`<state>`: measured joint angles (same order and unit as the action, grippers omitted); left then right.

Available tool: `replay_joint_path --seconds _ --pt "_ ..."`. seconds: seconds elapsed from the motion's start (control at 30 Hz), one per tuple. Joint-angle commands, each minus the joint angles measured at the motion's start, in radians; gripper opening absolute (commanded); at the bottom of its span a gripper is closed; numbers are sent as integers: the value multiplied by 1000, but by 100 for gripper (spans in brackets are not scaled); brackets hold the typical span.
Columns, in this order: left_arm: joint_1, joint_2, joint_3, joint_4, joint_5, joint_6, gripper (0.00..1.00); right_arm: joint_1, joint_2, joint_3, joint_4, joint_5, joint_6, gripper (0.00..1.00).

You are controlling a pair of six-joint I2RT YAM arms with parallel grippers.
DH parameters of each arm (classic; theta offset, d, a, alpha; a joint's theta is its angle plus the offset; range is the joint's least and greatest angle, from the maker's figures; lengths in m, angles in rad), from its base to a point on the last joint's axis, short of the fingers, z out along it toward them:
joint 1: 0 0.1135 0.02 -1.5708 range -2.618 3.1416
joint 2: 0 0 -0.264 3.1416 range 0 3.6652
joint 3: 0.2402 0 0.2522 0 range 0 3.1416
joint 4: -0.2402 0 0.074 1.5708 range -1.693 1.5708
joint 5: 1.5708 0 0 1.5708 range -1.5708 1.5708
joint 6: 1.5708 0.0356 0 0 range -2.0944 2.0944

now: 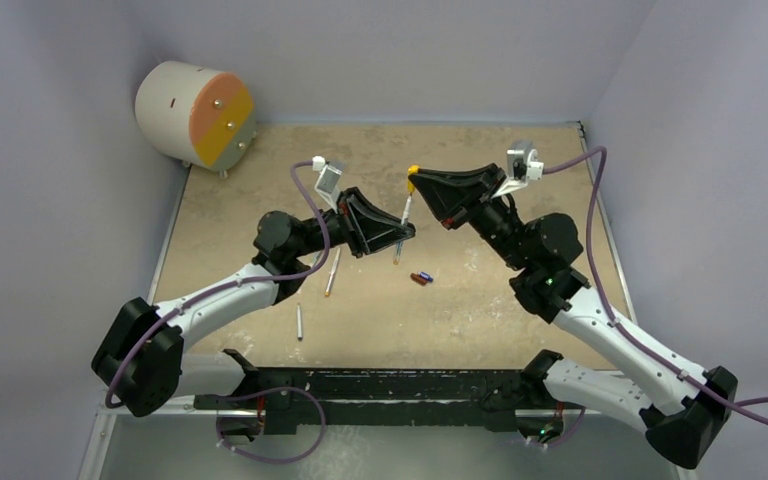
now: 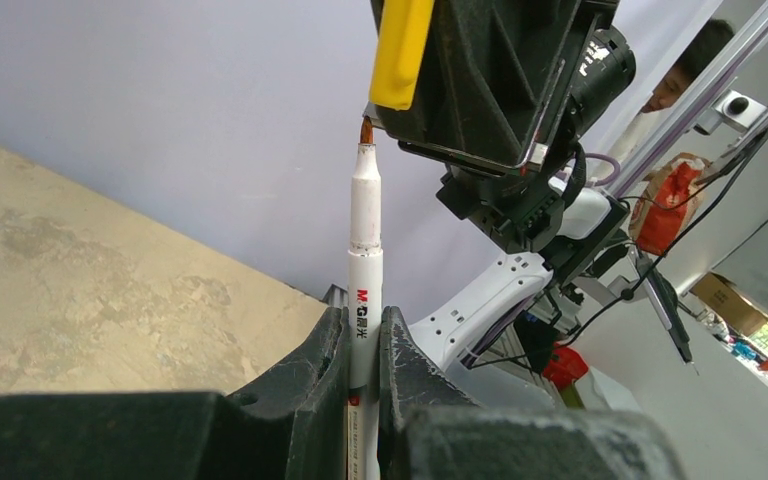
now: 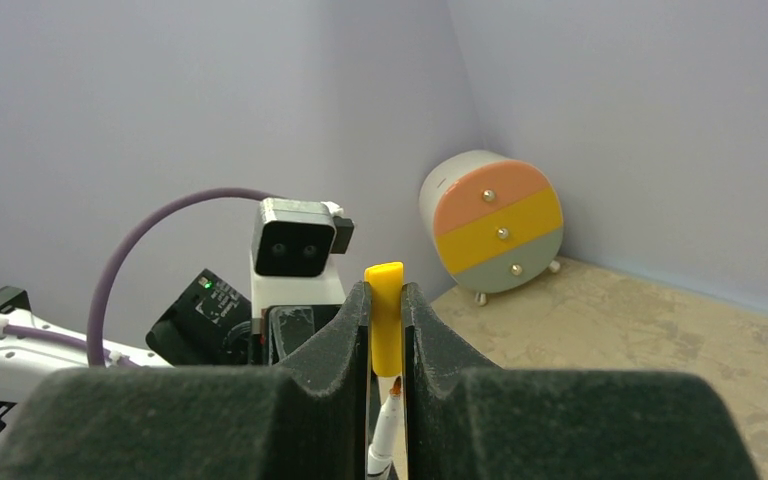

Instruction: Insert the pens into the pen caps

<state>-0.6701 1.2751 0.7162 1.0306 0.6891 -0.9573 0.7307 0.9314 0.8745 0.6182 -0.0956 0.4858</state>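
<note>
Left gripper (image 2: pixel 364 335) sits closest in the left wrist view, clenched on a white pen (image 2: pixel 366 220). The pen stands roughly upright between the fingers, with red print on the barrel and a brown-orange tip pointing up. Just above that tip is the yellow cap (image 2: pixel 403 50), grasped by the right gripper (image 3: pixel 385 298), whose fingers pinch the cap's sides so its top pokes out past the fingertips. The pen tip is right at the cap's lower end and not inside it. Cannot tell if the two touch.

In the top view both arms meet over the middle of the table (image 1: pixel 490 300), toward its far half. The left gripper (image 1: pixel 407 232) holds the pen (image 1: pixel 407 208) mid-barrel, with the lower end hanging off the table surface. The right gripper (image 1: pixel 418 181) comes in from the right with the yellow cap (image 1: pixel 413 171) at its tip.

Three more pens lie loose on the left half of the table. Two are just under the left arm and the other (image 1: pixel 299 320) is nearer the near edge. A red-brown cap (image 1: pixel 418 280) and a blue cap (image 1: pixel 427 275) lie side by side near the table centre, just right of the held pen's lower end.

A round drawer unit (image 1: pixel 195 112) with orange, yellow and grey fronts sits at the far left corner. Purple cables (image 1: pixel 600 215) run along both arms.
</note>
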Motion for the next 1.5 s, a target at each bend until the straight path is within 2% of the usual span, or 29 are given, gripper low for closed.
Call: replay_joint_path --seconds 0.0,0.53,0.83,1.0,1.1,1.33,1.47 --pt "-1 -41 49 45 18 15 0 0 0 -2 40 17 -11 0" --pt "-1 -18 68 36 -26 53 0 -1 -15 -31 34 -28 35 0" --pt "-1 -18 73 57 -109 133 0 -1 -21 -137 109 -67 169 0" --pt "-1 -2 102 65 -133 140 0 -1 -16 -184 110 -76 181 0" --pt "-1 8 141 38 -113 148 0 -1 -26 -199 104 -78 185 0" --pt "-1 54 194 -34 80 145 0 -1 -78 -90 -21 -34 91 0" --pt "-1 34 173 -56 104 155 0 0 -101 -20 -100 15 25 7"
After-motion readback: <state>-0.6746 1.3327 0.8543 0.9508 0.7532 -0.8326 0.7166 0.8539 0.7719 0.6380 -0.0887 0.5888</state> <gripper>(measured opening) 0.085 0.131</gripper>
